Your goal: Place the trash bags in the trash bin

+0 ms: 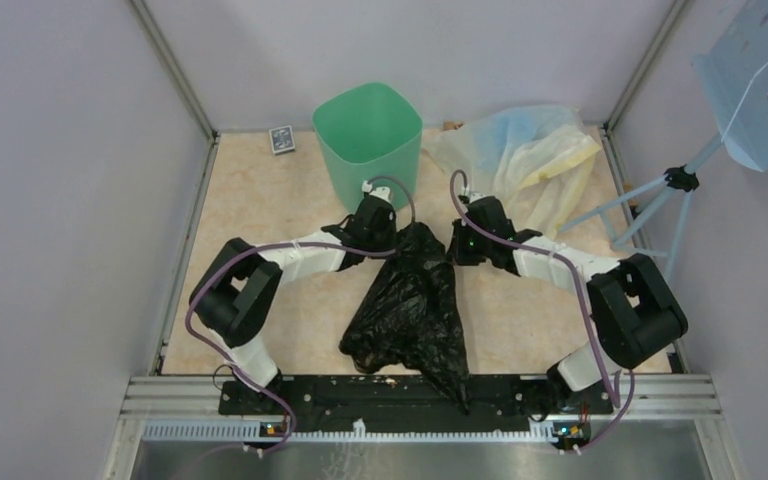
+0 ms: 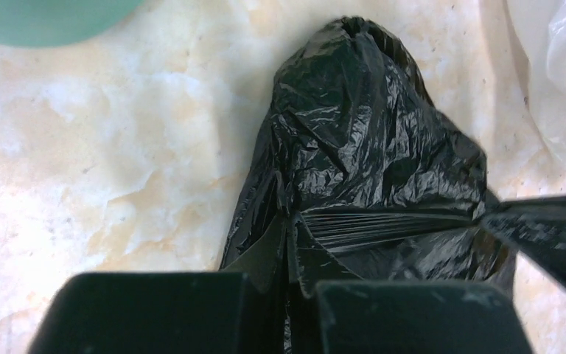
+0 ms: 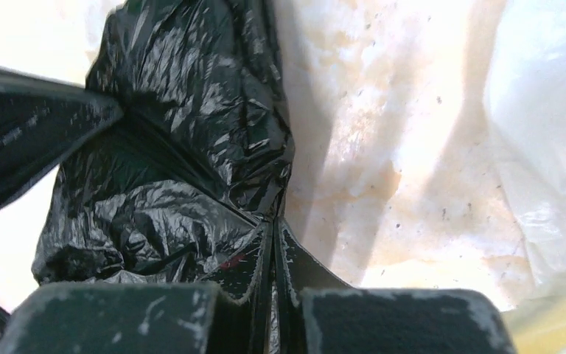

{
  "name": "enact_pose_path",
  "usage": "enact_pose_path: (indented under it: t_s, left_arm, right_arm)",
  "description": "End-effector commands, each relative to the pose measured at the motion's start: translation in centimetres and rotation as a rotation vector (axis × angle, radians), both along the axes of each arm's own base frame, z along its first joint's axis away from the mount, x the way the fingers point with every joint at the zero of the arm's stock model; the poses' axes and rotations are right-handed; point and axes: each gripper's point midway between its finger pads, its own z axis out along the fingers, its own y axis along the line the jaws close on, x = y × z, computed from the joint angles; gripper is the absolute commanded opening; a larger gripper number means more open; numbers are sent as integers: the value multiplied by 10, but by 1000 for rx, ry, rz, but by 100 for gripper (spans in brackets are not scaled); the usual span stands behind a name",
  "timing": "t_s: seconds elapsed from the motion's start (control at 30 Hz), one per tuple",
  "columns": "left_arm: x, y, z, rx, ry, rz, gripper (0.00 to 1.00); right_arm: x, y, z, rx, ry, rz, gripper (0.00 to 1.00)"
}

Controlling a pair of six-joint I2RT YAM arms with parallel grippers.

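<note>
The trash bag (image 1: 410,310), crinkly glossy black plastic, lies on the table from just in front of the trash bin down to the near edge. The mint-green trash bin (image 1: 368,140) stands upright at the back centre, and its edge shows in the left wrist view (image 2: 44,18). My left gripper (image 1: 395,236) is shut on the bag's far end from the left; the plastic (image 2: 368,133) is pinched at the jaws (image 2: 292,230). My right gripper (image 1: 452,240) is shut on the same end from the right (image 3: 274,225), with the bag (image 3: 177,147) stretched taut between the two.
A pale translucent yellowish-blue plastic heap (image 1: 525,150) (image 3: 545,147) lies right of the bin, close to my right gripper. A small dark box (image 1: 281,139) sits left of the bin. A light-blue perforated panel (image 1: 760,80) on a tripod stands at the far right. Walls enclose the table.
</note>
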Motion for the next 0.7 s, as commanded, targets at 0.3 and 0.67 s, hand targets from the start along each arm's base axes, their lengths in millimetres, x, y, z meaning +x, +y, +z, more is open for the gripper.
enact_pose_path:
  t_s: [0.3, 0.67]
  left_arm:
    - [-29, 80, 41, -99, -67, 62, 0]
    - [-49, 38, 93, -316, -83, -151, 0]
  right_arm:
    - [14, -74, 44, -46, -139, -249, 0]
    - [-44, 35, 65, 102, -174, 257, 59]
